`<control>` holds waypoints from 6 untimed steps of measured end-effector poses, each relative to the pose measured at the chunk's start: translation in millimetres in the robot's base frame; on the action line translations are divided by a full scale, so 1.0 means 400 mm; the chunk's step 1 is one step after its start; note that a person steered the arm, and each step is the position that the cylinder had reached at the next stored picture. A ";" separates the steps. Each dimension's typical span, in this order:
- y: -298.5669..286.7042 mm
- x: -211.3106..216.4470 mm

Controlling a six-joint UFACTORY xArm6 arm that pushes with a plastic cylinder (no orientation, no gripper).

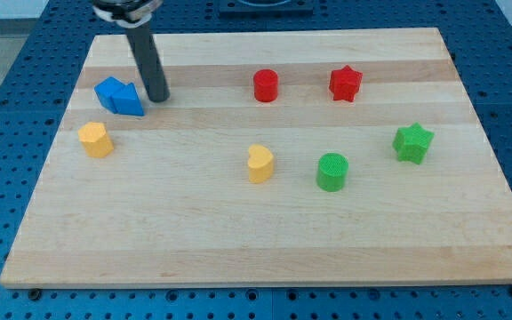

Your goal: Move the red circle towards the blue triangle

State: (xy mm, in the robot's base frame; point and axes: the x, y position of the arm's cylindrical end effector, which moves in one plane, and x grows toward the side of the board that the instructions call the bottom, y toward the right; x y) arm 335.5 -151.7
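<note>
Pale wooden board (pixel 265 240) lies on a blue pegboard bench, and all the blocks sit on it well spread out. At the view's upper left there are two blue blocks touching each other: the blue triangle (pixel 130 100) and, just to its left, a second blue block (pixel 108 91) whose shape is hard to read. My tip (pixel 158 99) stands just beside the triangle on its right, almost touching it; this arm has no gripper, only the rod, so nothing opens or closes. The red circle (pixel 266 85) sits near the middle of the board's upper part, well apart from my tip and to the view's right of it, with a red star (pixel 346 84) further right on the same line. A yellow block (pixel 96 140) lies below the blue pair, a yellow heart (pixel 260 164) and a green circle (pixel 332 172) sit lower in the middle, and a green star (pixel 412 142) is at the right. The push is not yet begun, in my judgement, since my tip is on the wrong side of the circle. The main risk is that leaving this spot carelessly nudges the triangle and shifts the target. Going straight at the circle would drive it right, into the star. An off-centre push on a round block may let it slip aside.
</note>
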 end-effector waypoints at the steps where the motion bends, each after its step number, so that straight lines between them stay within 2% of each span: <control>1: 0.097 -0.067; 2: 0.251 -0.137; 3: 0.441 -0.155; 4: 0.514 -0.102; 5: 0.423 -0.034; 6: 0.259 0.022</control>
